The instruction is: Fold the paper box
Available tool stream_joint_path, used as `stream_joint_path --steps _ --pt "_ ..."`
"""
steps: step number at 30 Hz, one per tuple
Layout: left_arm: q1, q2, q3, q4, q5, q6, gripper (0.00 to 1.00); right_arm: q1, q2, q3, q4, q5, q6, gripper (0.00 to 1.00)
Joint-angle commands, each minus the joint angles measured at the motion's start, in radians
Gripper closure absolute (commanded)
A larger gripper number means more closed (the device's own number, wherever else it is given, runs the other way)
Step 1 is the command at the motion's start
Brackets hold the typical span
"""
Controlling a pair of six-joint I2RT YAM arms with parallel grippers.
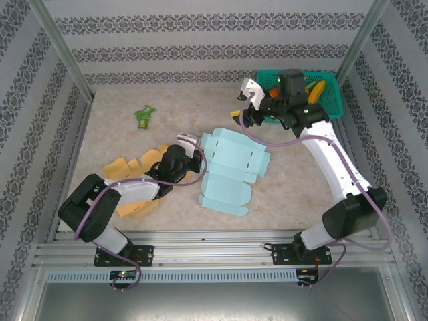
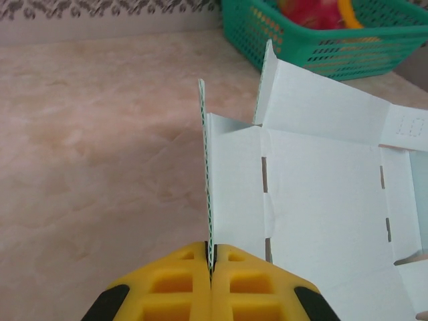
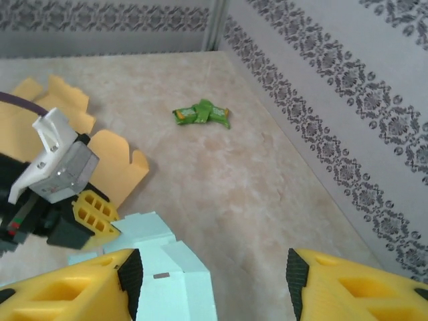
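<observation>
A: Where is the paper box (image 1: 231, 170) being seen?

B: It is being carried by the counter (image 1: 120, 134) near the middle. It is pale blue and is being spread mostly flat, just to the right of a yellow cardboard sheet (image 1: 127, 175).

A: Is it being gripped anywhere?

B: Yes. One thin flap at its left edge is being pinched upright by the left claw (image 2: 210, 261). The claw's yellow pads are being pressed tight together on the flap.

A: And the right claw (image 3: 212, 281)?

B: It is being held up near the box's far edge, apart from it. Its fingers are being spread wide, and nothing is being caught between them.

A: What else is being noted?

B: A teal basket (image 1: 331, 100) is being seen at the far right corner, just behind that claw. A green wrapper (image 1: 144, 115) is being left well apart from the box, toward the far left.
</observation>
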Motion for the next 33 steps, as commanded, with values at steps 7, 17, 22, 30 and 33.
stream_joint_path --steps 7,17,22,30,33 --pt "-0.017 -0.016 -0.087 0.302 0.05 0.094 1.0 0.01 0.171 0.181 -0.631 0.205 -0.381 0.53" --pt "-0.019 -0.083 -0.14 0.322 0.07 0.09 1.0 0.014 0.218 0.16 -0.653 0.245 -0.388 0.63" --pt "-0.023 -0.118 -0.16 0.317 0.085 0.093 1.0 0.014 0.245 0.152 -0.64 0.278 -0.391 0.68" --pt "-0.026 -0.144 -0.191 0.35 0.112 0.101 1.0 0.011 0.28 0.135 -0.615 0.268 -0.38 0.71" --pt "-0.026 -0.145 -0.194 0.351 0.111 0.1 1.0 0.008 0.288 0.125 -0.607 0.248 -0.373 0.71"
